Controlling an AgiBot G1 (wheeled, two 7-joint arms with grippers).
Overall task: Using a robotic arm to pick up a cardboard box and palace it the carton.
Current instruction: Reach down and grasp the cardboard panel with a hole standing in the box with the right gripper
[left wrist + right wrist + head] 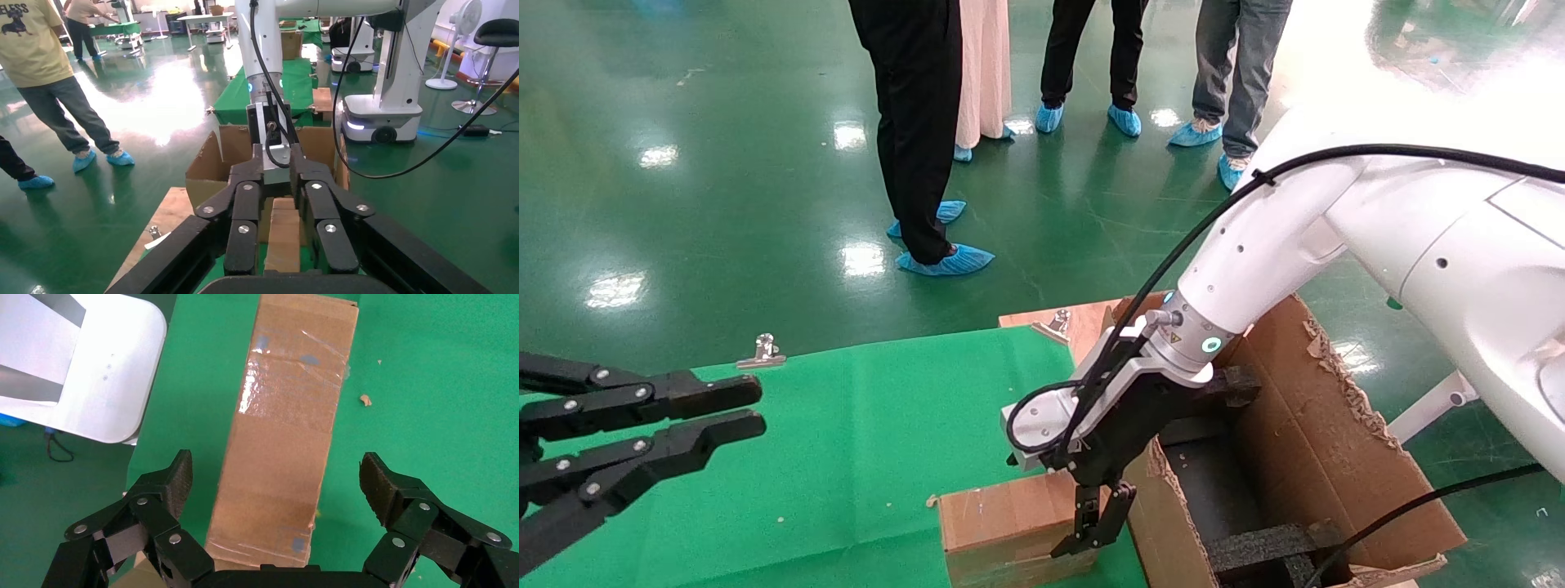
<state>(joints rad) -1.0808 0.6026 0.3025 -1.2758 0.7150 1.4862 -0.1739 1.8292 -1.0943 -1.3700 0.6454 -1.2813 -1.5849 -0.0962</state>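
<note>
The small brown cardboard box (1009, 523) lies flat on the green cloth, next to the carton's near wall. The white robotic arm (1254, 245) reaches down over it. My right gripper (1091, 531) is open, and its fingers straddle the box's end. In the right wrist view the taped box (287, 416) lies between the two spread fingertips (177, 478) without touching them. The large torn carton (1336, 441), with black foam inside, stands open at the right. My left gripper (762, 407) is nearly closed and empty, parked at the far left; from it I see the box (284, 239) and the carton (208, 165).
The green cloth table (846, 441) has metal clips (762, 349) at its far edge and a wooden board (1083, 322) beside the carton. Several people in blue shoe covers (944, 261) stand on the green floor beyond. A black cable (1418, 498) crosses the carton's right side.
</note>
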